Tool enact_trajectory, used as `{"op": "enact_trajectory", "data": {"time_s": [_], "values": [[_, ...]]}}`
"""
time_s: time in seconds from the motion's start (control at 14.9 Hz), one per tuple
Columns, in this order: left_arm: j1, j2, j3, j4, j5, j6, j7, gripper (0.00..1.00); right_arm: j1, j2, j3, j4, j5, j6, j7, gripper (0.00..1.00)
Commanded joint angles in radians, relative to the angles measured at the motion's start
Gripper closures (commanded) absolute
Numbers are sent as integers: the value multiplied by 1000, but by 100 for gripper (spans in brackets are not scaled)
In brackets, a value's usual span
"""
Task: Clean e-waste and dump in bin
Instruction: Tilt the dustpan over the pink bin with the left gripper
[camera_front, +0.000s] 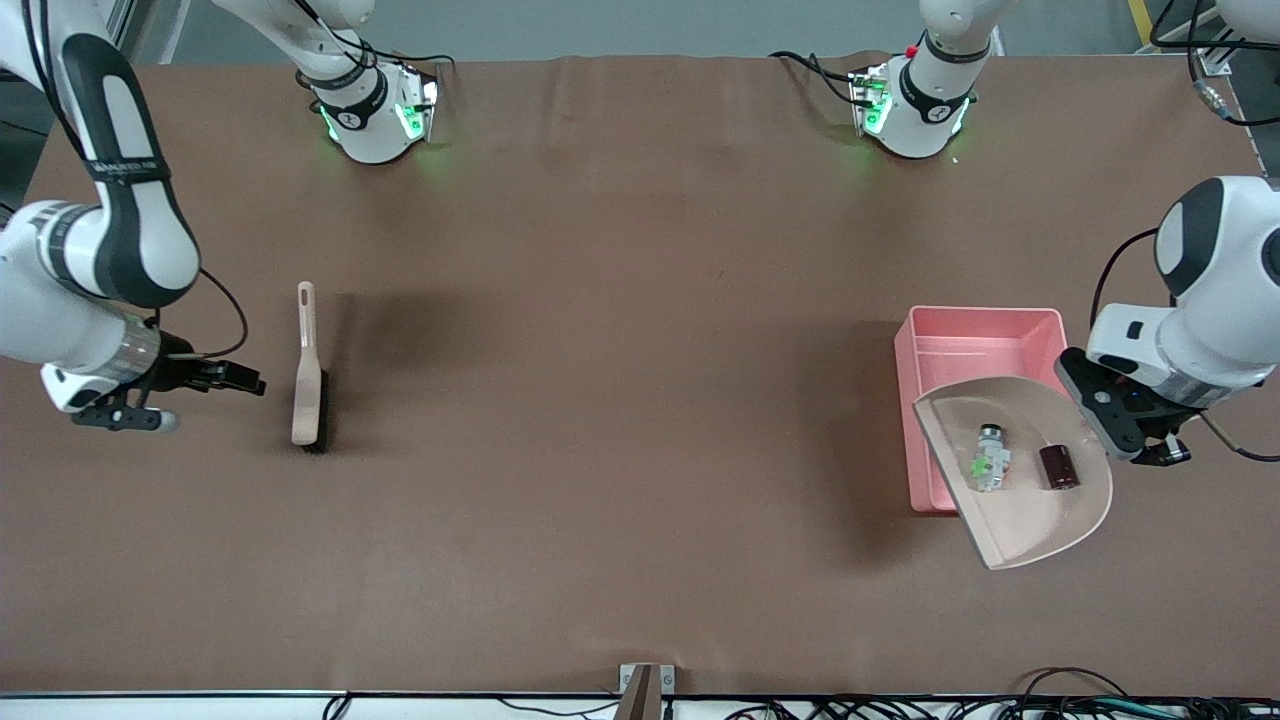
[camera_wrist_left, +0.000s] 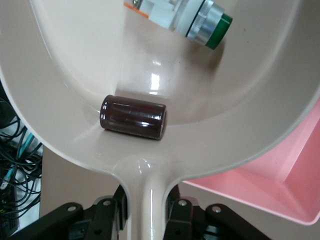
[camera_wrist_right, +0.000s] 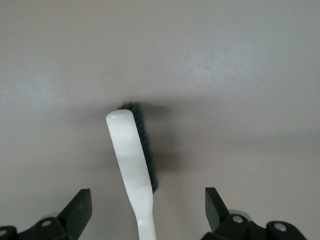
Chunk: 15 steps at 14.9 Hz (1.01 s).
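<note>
Left gripper (camera_front: 1140, 440) is clamped on the handle of the beige dustpan (camera_front: 1030, 500), holding the pan up over the pink bin (camera_front: 975, 340) at the left arm's end of the table. From the left wrist view the handle runs straight down between the two black fingers (camera_wrist_left: 107, 212), which press it from both sides. The pan's scoop covers the part of the bin nearer the front camera, and its rounded rim reaches out past the bin's wall toward six o'clock in the front view.

Both bits of e-waste lie inside the dustpan. The whitish component (camera_front: 990, 458) with its green spot sits toward the middle of the scoop; the dark brown-maroon block (camera_front: 1057, 467) lies just beside it at about three o'clock, closer to the handle. In the left wrist view the block (camera_wrist_left: 133, 117) rests on its side near the neck of the pan, with the whitish piece (camera_wrist_left: 187, 17) a little apart from it, its metal collar and green cap showing.

Right gripper (camera_front: 160, 395) hangs over the table at the right arm's end, fingers (camera_wrist_right: 77, 212) spread wide and grasping nothing. A brush (camera_front: 308, 372) lies on the table near it, at roughly three o'clock from that gripper, pale handle pointing to twelve o'clock and dark bristles along one side. That arm is moving.
</note>
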<state>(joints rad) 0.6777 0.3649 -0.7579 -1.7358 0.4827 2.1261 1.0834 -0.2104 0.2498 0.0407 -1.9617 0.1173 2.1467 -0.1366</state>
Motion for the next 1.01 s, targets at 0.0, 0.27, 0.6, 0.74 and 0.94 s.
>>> {"op": "enact_trajectory", "data": {"time_s": [0.0, 0.27, 0.6, 0.74, 0.94], "values": [[26, -31, -15, -51, -1, 31, 23, 89, -20, -35, 11, 120, -11, -179, 14, 0], [28, -15, -15, -54, 1, 35, 29, 89, -35, -101, 10, 303, -15, -434, 17, 0], [43, -24, -14, -68, 14, 29, 55, 89, -35, -237, 10, 322, -16, -539, 19, 0], [46, -27, -18, -65, 14, 14, 56, 89, -35, -262, 10, 323, -25, -579, 19, 0], [46, -23, -20, -67, 16, 14, 56, 89, -37, -288, 10, 323, -31, -584, 19, 0]]}}
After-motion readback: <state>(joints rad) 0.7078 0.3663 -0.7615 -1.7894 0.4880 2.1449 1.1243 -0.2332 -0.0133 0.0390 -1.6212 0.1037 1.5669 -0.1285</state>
